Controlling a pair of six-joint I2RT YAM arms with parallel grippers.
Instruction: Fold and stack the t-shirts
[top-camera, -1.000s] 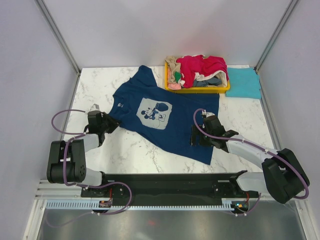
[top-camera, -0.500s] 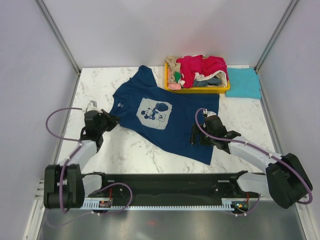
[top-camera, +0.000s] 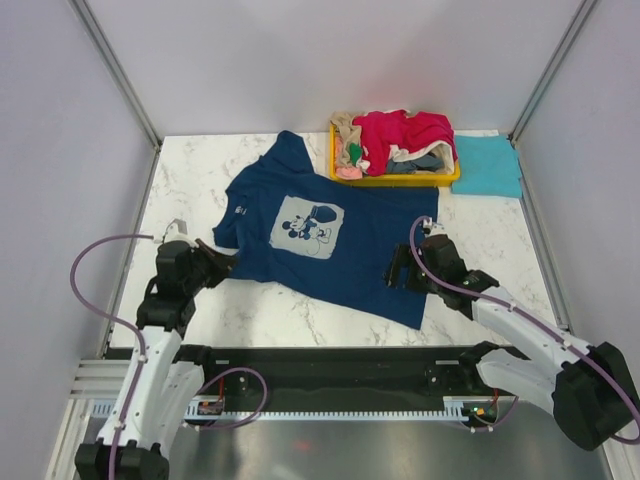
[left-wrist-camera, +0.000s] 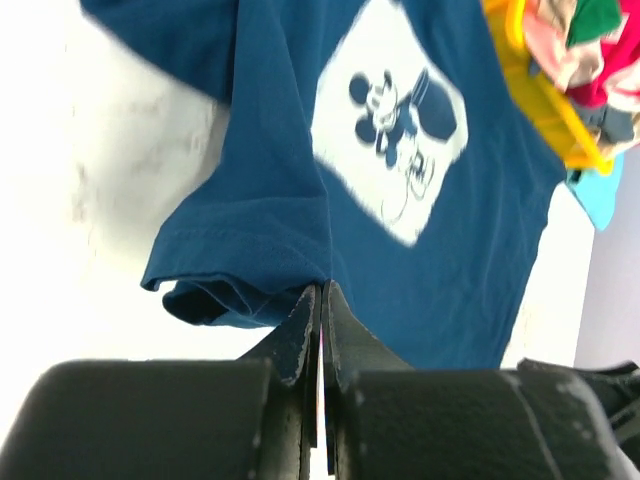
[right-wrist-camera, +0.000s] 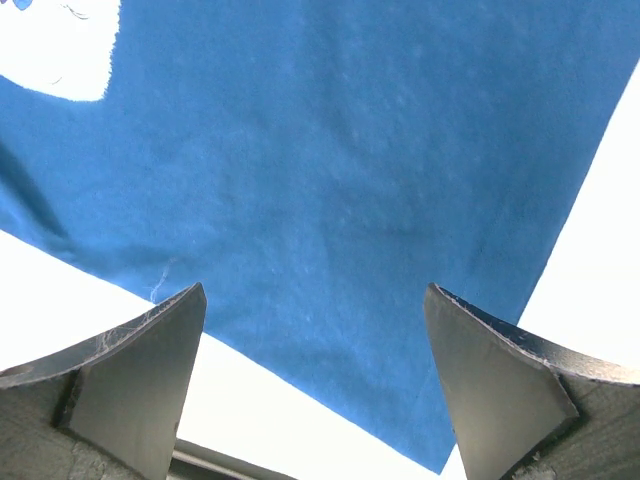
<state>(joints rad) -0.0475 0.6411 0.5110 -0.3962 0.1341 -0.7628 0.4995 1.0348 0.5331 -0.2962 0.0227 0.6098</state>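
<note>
A navy t-shirt (top-camera: 352, 240) with a pale Mickey Mouse print (top-camera: 308, 226) lies spread face up across the middle of the table. My left gripper (top-camera: 216, 262) is shut on the hem of its left sleeve. In the left wrist view the jaws meet at the sleeve fold, the left gripper (left-wrist-camera: 322, 291) pinching the navy t-shirt (left-wrist-camera: 270, 210). My right gripper (top-camera: 399, 268) hovers open over the shirt's lower right part. In the right wrist view, navy t-shirt cloth (right-wrist-camera: 330, 170) fills the gap of the right gripper (right-wrist-camera: 313, 291), untouched. More t-shirts (top-camera: 402, 138), crimson-pink and beige among them, are heaped in the tray.
The yellow tray (top-camera: 395, 181) stands at the back, right of centre. A folded teal t-shirt (top-camera: 487, 165) lies flat to its right. White marble table (top-camera: 270, 300) shows along the near edge and at the left. Grey walls close in both sides.
My left gripper closed on the sleeve and drew back toward the near edge, pulling the sleeve with it. My right gripper stayed open and rose slightly.
</note>
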